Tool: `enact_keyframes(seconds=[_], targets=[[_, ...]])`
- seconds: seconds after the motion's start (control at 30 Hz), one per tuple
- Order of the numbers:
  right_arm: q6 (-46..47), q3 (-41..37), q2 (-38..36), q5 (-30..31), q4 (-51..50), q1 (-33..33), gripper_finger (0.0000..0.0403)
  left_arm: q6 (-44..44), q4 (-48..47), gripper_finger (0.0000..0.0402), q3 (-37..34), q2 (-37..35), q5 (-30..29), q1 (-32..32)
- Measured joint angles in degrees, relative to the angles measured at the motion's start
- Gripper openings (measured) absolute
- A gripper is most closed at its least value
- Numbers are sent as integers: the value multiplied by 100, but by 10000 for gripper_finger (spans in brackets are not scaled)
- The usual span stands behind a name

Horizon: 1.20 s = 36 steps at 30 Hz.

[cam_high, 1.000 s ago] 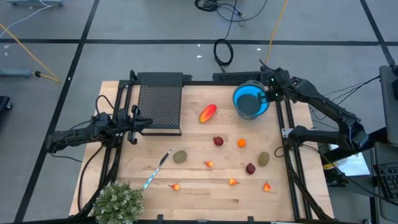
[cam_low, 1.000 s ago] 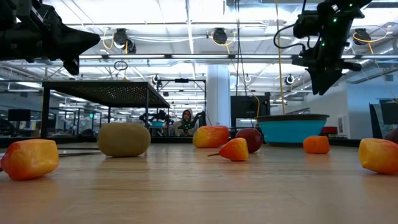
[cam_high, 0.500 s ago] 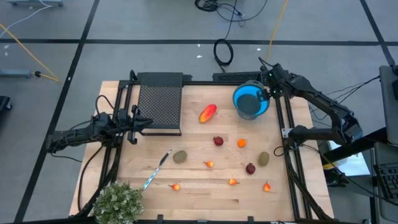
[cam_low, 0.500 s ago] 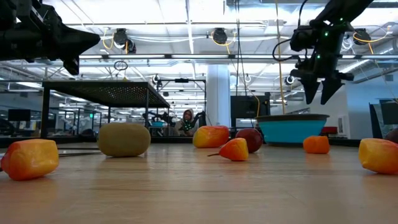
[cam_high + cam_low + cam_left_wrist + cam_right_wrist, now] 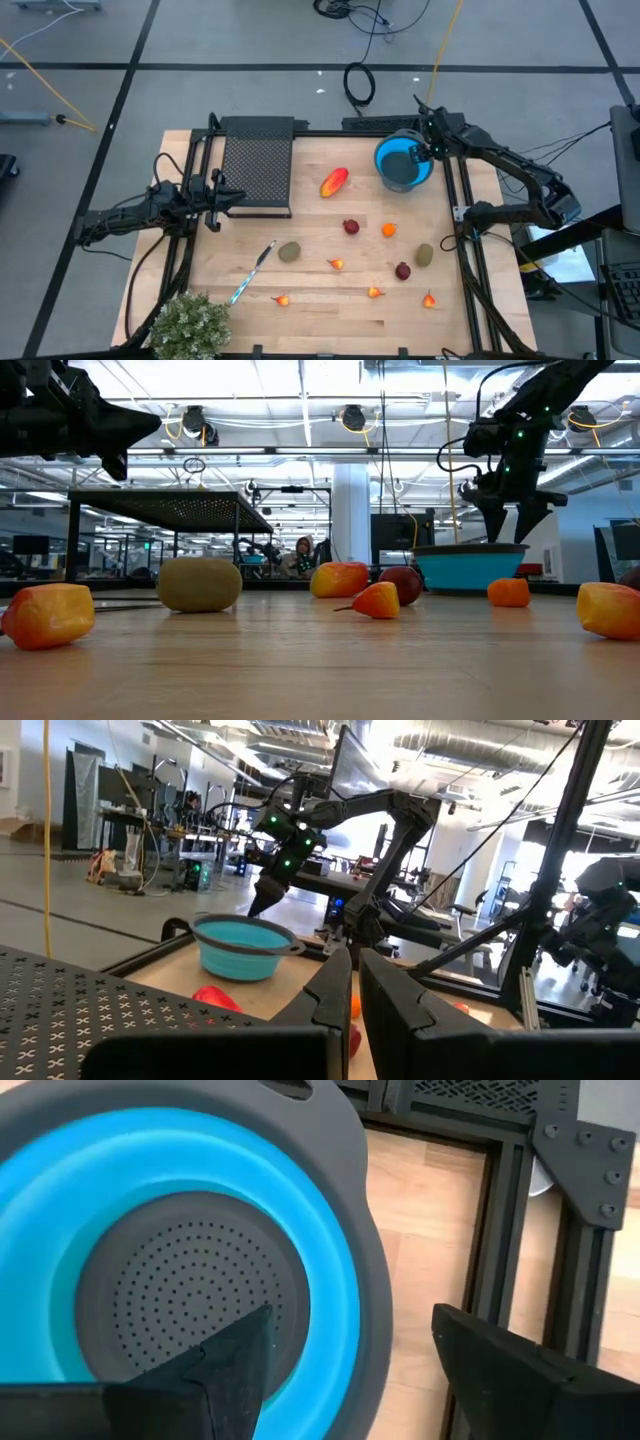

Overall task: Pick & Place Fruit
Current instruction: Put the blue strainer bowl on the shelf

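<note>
The fruit lies scattered on the wooden table: a long red-orange piece, dark red balls, olive-brown ovals and small orange bits. A blue bowl with a grey perforated bottom stands at the far right. My right gripper hangs open just over the bowl's right rim, one finger above the inside and one outside, nothing between them. My left gripper is shut and raised at the table's left.
A black mesh rack stands at the far left. A blue-handled knife lies near the middle left and a bushy green plant sits at the near left corner. Black frame rails run along the table's sides.
My right gripper has come down toward the blue bowl's rim and has opened wide. The fruit and the bowl have stayed where they were.
</note>
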Motion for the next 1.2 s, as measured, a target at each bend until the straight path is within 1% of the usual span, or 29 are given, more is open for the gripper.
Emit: enact_keyframes(seconds=[0.4, 0.57, 0.7, 0.8, 0.87, 0.93, 1.07, 1.13, 1.2], targets=[[356, -584, 0, -39, 630, 0, 238, -2, 0, 24, 0, 0, 0, 2], [583, -878, 0, -316, 734, 2, 215, -194, 21, 24, 0, 0, -2, 0], [772, -930, 0, -329, 887, 2, 191, -298, 27, 24, 0, 0, -35, 1], [897, -931, 0, -322, 962, 2, 165, -313, 60, 24, 0, 0, -42, 2], [928, -930, 0, -297, 978, 2, 139, -313, 146, 24, 0, 0, -42, 2], [935, -932, 0, -266, 985, 0, 106, -313, 244, 24, 1, 0, -42, 1], [957, -932, -6, -245, 1015, -1, 26, -313, 349, 24, 0, -2, -42, 2], [932, -914, -12, -252, 1086, -3, 14, -313, 346, 24, 1, -2, -42, 2], [997, -920, -15, -202, 1109, 0, 18, -313, 345, 24, 1, -1, -42, 1]])
